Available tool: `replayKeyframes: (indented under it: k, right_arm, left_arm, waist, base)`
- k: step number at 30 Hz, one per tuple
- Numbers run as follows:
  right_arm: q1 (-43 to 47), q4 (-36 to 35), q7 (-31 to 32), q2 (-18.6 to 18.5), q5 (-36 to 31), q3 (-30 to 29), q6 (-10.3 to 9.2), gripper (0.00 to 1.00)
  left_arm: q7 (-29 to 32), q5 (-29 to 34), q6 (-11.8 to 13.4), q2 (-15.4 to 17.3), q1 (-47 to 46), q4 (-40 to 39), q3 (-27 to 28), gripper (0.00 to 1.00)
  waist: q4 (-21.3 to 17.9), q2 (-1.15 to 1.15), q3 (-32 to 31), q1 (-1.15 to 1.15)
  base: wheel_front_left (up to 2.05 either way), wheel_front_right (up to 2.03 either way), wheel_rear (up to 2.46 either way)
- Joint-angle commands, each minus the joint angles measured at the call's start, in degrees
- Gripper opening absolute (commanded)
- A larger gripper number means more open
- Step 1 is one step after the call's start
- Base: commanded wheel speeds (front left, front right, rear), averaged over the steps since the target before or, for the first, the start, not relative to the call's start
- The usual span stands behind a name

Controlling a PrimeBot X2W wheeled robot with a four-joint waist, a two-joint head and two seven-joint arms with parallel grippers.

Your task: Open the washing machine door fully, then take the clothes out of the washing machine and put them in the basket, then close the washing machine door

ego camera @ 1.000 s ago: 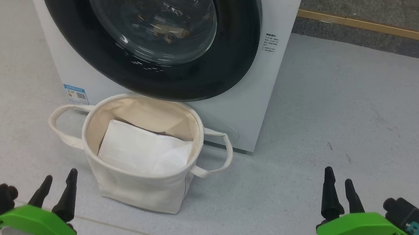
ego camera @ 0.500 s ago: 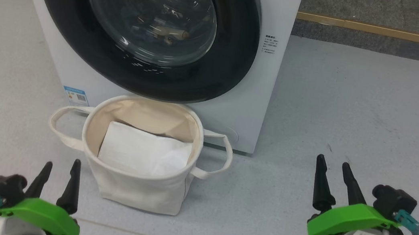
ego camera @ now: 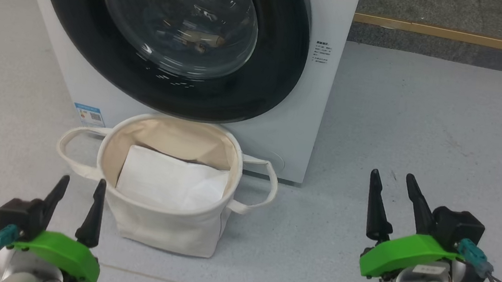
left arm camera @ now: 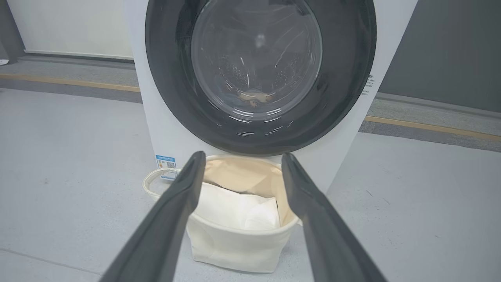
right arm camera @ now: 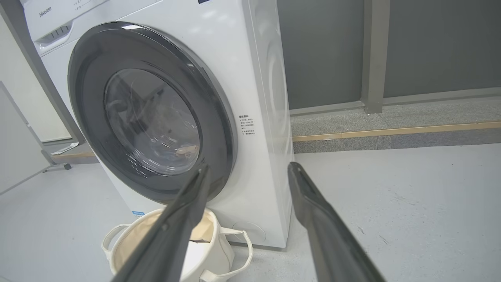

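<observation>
The white washing machine (ego camera: 316, 120) stands ahead with its black-rimmed washing machine door (ego camera: 280, 67) lying shut against the front. Through the glass a bit of the clothes (ego camera: 201, 40) shows low in the drum, also seen as clothes (left arm camera: 254, 96). The cream basket (ego camera: 171, 227) sits on the floor just under the door, holding a flat white pad (ego camera: 172, 184). My left gripper (ego camera: 84, 180) is open and empty, close to the basket's near left side. My right gripper (ego camera: 391, 175) is open and empty, over bare floor right of the machine.
Grey floor spreads to the right of the machine. A yellow strip (ego camera: 463, 35) runs along a raised kerb at the back, under a dark wall (right arm camera: 430, 47). A pale panel (right arm camera: 15, 137) stands left of the machine.
Both grippers have moved forward, rising in the head view. The right one has also shifted left toward the machine, and the left one a little right toward the basket. Both stay open.
</observation>
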Motion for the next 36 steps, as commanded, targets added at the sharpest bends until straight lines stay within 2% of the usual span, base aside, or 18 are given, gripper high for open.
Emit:
replayKeyframes:
  k: [1,23,36]
  right_arm:
    - [-3.54,-2.14,-1.14,-0.35,-2.21,1.37,0.00,1.00]
    - [-5.63,-1.98,-4.66,-0.47,-15.61,2.18,0.00,1.00]
    - [-5.26,-1.46,-4.78,-0.48,-12.96,1.55,0.00,1.00]
  left_arm:
    - [-1.11,2.49,0.75,2.67,-4.39,-2.38,1.39,1.00]
    - [-4.67,14.41,4.38,5.87,-6.58,-3.87,-1.09,1.00]
    - [-4.78,12.83,4.06,5.54,-5.91,-4.44,0.62,1.00]
  waist:
    - [-0.04,0.00,0.01,0.00]
    - [0.14,0.00,-0.71,0.00]
    - [0.07,0.00,-0.80,0.00]
  base:
    - [0.00,0.00,0.00]
    - [0.00,0.00,0.00]
    - [0.00,0.00,0.00]
